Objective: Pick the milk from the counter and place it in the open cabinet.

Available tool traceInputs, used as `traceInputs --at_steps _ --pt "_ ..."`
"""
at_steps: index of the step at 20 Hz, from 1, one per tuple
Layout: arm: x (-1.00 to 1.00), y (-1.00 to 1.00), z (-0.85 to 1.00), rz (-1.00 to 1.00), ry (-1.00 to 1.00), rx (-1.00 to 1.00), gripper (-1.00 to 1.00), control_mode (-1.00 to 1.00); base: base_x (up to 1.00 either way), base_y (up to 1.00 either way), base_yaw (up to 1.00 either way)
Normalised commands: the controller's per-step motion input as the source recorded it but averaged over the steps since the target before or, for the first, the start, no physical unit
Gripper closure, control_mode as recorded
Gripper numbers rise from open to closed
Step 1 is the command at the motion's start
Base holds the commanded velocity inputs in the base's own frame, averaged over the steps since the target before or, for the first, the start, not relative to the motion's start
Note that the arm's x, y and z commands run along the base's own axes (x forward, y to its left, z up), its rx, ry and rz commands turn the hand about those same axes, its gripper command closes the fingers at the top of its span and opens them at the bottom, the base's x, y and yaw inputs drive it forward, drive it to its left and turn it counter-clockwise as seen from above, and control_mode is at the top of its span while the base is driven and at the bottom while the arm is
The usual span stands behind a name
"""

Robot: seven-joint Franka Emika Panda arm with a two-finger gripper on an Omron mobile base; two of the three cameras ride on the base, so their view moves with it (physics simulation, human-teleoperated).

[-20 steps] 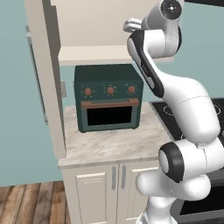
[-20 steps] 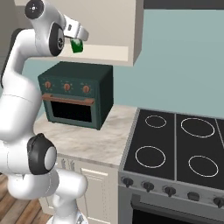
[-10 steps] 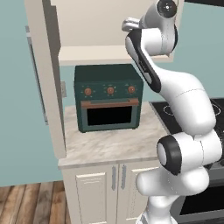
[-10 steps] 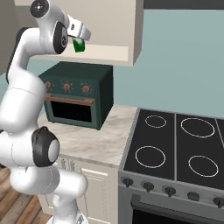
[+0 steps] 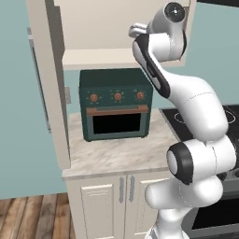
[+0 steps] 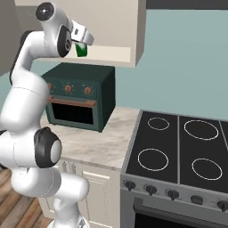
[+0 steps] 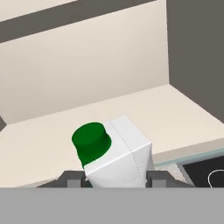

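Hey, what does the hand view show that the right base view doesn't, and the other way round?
Hand view alone: the milk's green cap and white carton top, seen from close, with the jaws shut on the carton's sides, and the cabinet's bare shelf and back wall ahead.

Right base view alone: the dark green oven on its marble top, the stove with four burner rings, and the white arm reaching up.

Both: the milk in the gripper at the front edge of the open cabinet, not yet set down.
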Motion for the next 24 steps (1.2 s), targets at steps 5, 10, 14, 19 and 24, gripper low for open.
traceInputs --at_steps 5,10,14,19,24 --pt "0.21 0.00 -0.22 0.00 0.00 0.00 1.00 -1.00 0.00 0.00 0.00" --pt "0.27 0.00 -0.07 0.00 0.00 0.00 1.00 -1.00 0.00 0.00 0.00" --pt "0.36 0.00 -0.01 0.00 0.00 0.00 1.00 -1.00 0.00 0.00 0.00" --pt "0.36 0.00 0.00 0.00 0.00 0.00 1.00 -1.00 0.00 0.00 0.00" --pt "0.43 0.00 0.00 -0.02 0.02 0.00 1.00 -1.00 0.00 0.00 0.00"
